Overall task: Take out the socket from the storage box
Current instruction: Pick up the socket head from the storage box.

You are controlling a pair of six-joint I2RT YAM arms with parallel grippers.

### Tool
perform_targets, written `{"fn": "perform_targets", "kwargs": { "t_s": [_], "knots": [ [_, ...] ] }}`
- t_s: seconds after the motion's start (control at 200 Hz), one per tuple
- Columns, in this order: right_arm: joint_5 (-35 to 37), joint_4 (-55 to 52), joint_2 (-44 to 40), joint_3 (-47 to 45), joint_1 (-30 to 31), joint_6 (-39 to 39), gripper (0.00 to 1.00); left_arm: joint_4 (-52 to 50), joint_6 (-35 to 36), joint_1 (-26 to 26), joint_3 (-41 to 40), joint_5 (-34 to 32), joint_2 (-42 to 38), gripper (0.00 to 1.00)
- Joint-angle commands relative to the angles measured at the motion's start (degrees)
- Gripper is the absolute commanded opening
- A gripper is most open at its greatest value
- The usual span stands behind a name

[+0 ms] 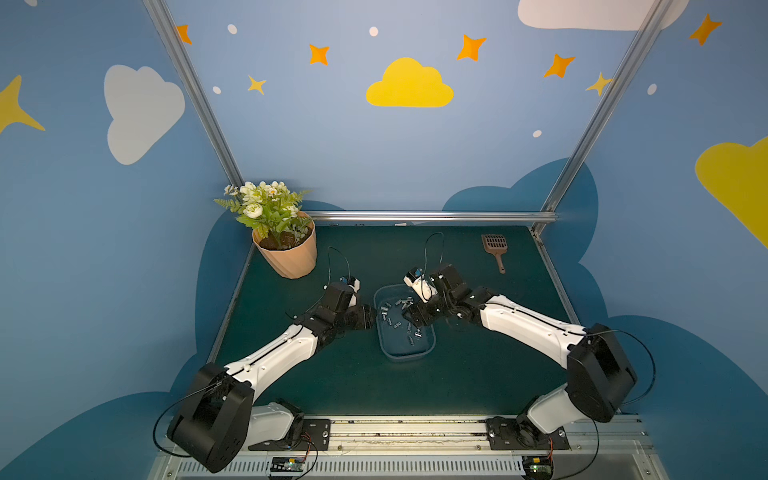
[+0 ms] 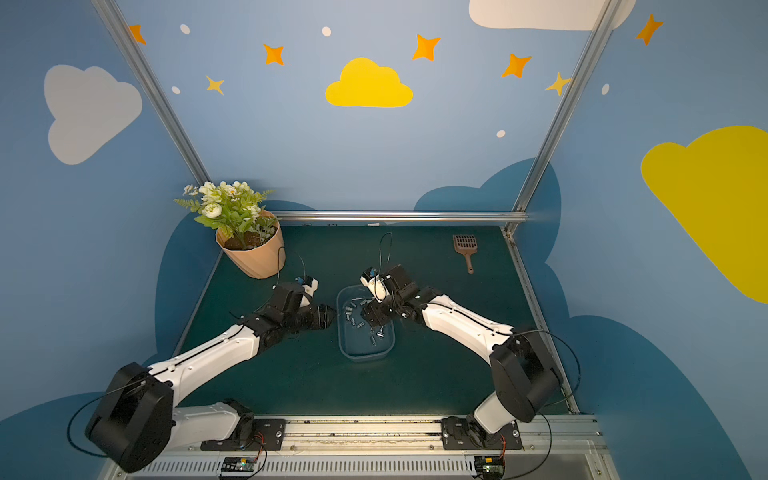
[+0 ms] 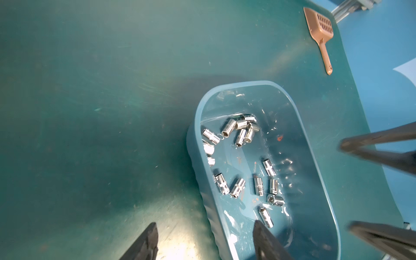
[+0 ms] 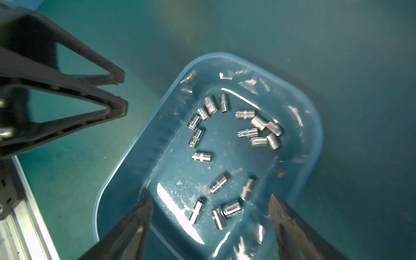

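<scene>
My right jaws hang apart over the storage box on the counter, sockets loose on its floor. My left jaws, also apart, sit at its left wall; 1 flowerpot and 1 scoop stand far back, well apart.
</scene>
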Motion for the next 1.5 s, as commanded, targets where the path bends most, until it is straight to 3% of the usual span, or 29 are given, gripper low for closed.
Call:
{"fn": "perform_targets", "kwargs": {
  "t_s": [0.0, 0.14, 0.285, 0.786, 1.497],
  "knots": [
    [1.92, -8.86, 5.00, 5.67, 1.84, 2.69, 0.74, 1.92, -1.52, 0.03, -1.77, -1.41, -0.79, 0.69],
    [5.21, -18.38, 13.54, 14.09, 3.46, 1.46, 0.70, 1.99, -1.88, 0.12, -1.56, -3.08, 0.31, 0.71],
    [7.32, -19.79, 17.48, 16.34, 4.59, 1.73, 0.64, -0.17, -2.18, 0.09, -0.33, -5.94, 0.99, 0.72],
    [6.82, -18.76, 23.61, 19.34, 6.08, 4.58, 0.58, -0.12, -2.09, 0.81, -4.30, -12.55, -6.82, 0.80],
    [6.73, -18.81, 27.45, 23.26, 6.22, 5.74, 0.48, 0.60, -2.86, 1.39, -7.41, -12.58, -10.48, 0.81]
  ]
}}
